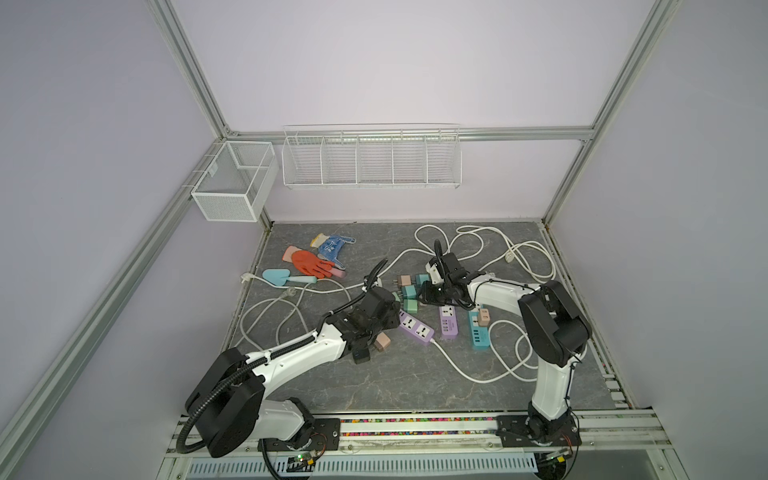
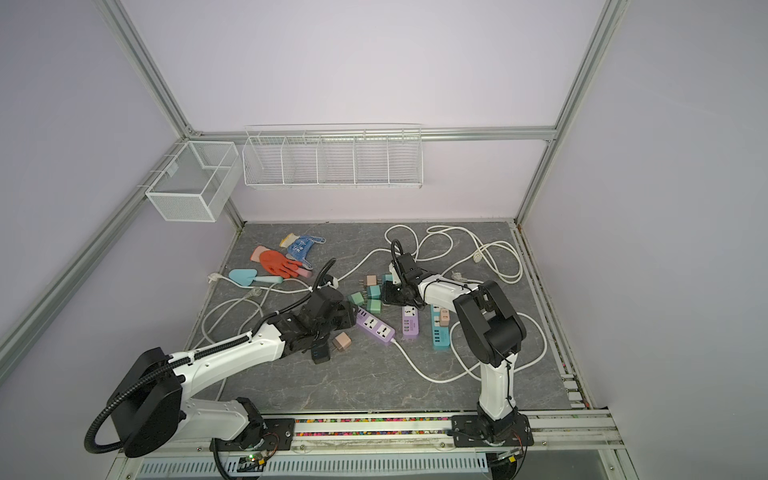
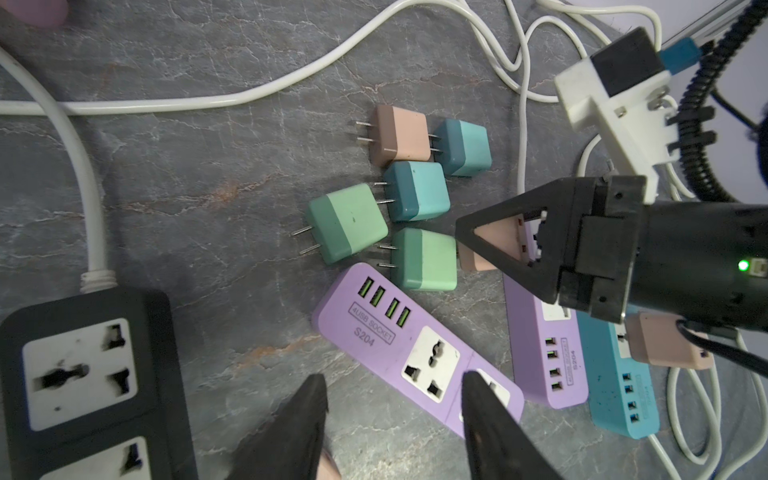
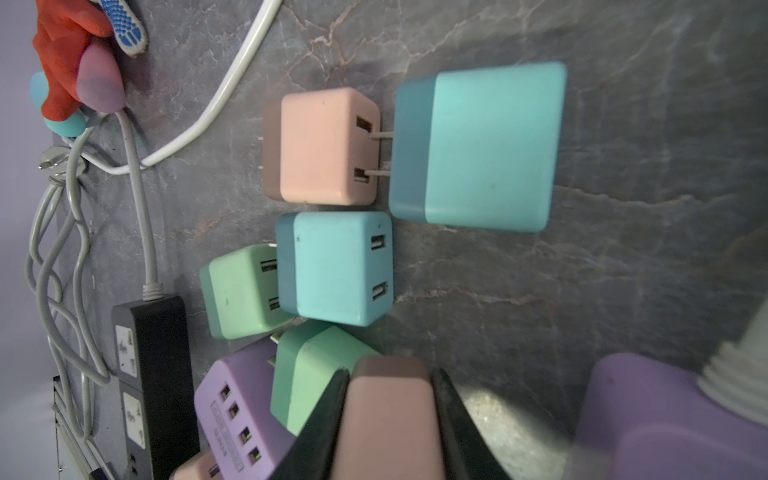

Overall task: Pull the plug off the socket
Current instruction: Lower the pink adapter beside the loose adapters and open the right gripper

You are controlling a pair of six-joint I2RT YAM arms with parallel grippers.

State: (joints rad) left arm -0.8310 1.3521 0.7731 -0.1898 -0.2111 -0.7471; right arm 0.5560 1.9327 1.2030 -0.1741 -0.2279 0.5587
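The left arm (image 1: 291,357) is stretched low from its base toward the middle of the table (image 1: 374,386), with the forearm kept nearly level and the wrist bent downward. The left end effector (image 3: 392,376) is held just above the table. Its fingers (image 3: 299,415) are spread apart and nothing is seen gripped between the tips.

The right arm (image 1: 548,365) is angled steeply up from its base, folded sharply at the elbow and extended leftward toward the centre. The right end effector (image 4: 390,374) is held close to the table, with its fingers (image 4: 328,407) set against both sides of a pink plug (image 4: 386,415).
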